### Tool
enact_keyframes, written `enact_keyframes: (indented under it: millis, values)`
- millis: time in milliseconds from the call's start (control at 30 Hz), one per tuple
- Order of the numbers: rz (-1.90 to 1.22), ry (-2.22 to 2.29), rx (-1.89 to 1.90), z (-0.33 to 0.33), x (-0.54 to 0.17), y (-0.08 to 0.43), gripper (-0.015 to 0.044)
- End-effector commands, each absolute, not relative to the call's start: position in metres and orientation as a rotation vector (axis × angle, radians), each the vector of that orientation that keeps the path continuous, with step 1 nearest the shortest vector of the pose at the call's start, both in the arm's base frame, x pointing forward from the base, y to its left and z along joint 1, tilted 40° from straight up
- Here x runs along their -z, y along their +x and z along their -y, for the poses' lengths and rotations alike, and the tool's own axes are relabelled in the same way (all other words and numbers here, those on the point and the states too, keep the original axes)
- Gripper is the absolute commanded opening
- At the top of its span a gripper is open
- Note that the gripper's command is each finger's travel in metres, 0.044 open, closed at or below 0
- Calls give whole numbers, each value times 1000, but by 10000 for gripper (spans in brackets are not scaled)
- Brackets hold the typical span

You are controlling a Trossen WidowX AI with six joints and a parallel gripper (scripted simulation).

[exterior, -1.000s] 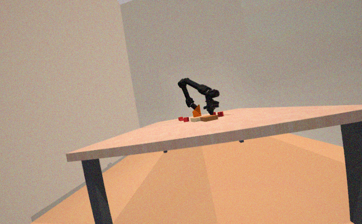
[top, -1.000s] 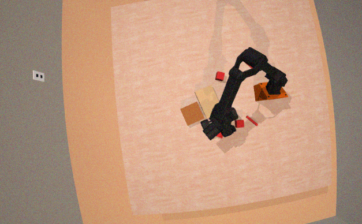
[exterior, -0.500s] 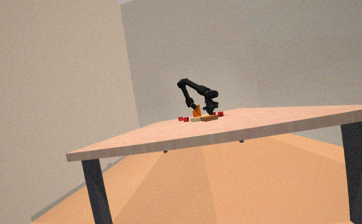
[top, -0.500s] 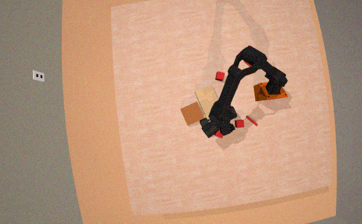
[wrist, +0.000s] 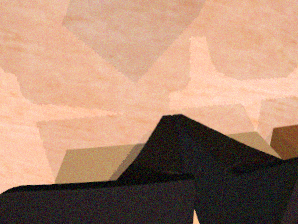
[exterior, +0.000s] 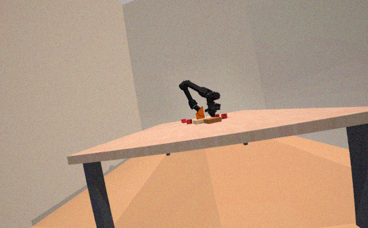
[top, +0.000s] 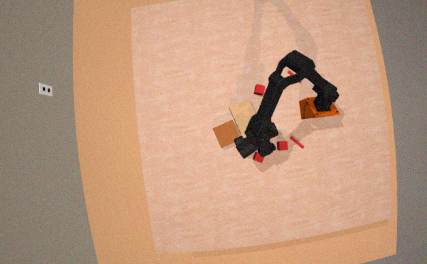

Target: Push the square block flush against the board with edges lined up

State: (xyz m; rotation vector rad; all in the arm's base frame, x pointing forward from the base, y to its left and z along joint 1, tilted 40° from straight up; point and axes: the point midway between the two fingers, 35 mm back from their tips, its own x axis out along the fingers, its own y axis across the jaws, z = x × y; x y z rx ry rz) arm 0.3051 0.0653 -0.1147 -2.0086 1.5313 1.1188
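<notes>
The square block (top: 225, 134) (exterior: 213, 120) is brown and lies flat; part of it shows at the right edge of the wrist view (wrist: 286, 141). The pale tan board (top: 242, 113) (exterior: 198, 121) (wrist: 90, 165) lies flat beside it. The block stands along the board's left long side in the top view, very close; the wrist view shows a narrow gap. My gripper (exterior: 213, 115) (wrist: 172, 124) is shut and empty, low down near the board's lower end. The arm hides the fingertips and that end in the top view. I cannot tell whether the fingers touch the board.
Red cubes stand above the board (top: 259, 90), right of the wrist (top: 282, 145) and partly under the hand (top: 259, 158). A thin red bar (top: 297, 142) lies between the hand and the orange arm base (top: 307, 109) (exterior: 200, 113). Another red bar (top: 291, 73) is partly hidden by the arm.
</notes>
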Motion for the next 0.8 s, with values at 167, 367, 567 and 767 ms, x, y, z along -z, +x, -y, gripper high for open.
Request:
enact_keyframes:
  millis: [167,367,567,767]
  values:
    - [-1542,-2007,-1117,-64,117,304,0]
    - [-1541,-2007,-1118,-72,124,301,0]
    - [-1541,-2006,-1118,-79,130,298,0]
    - [-1540,-2006,-1119,-86,136,294,0]
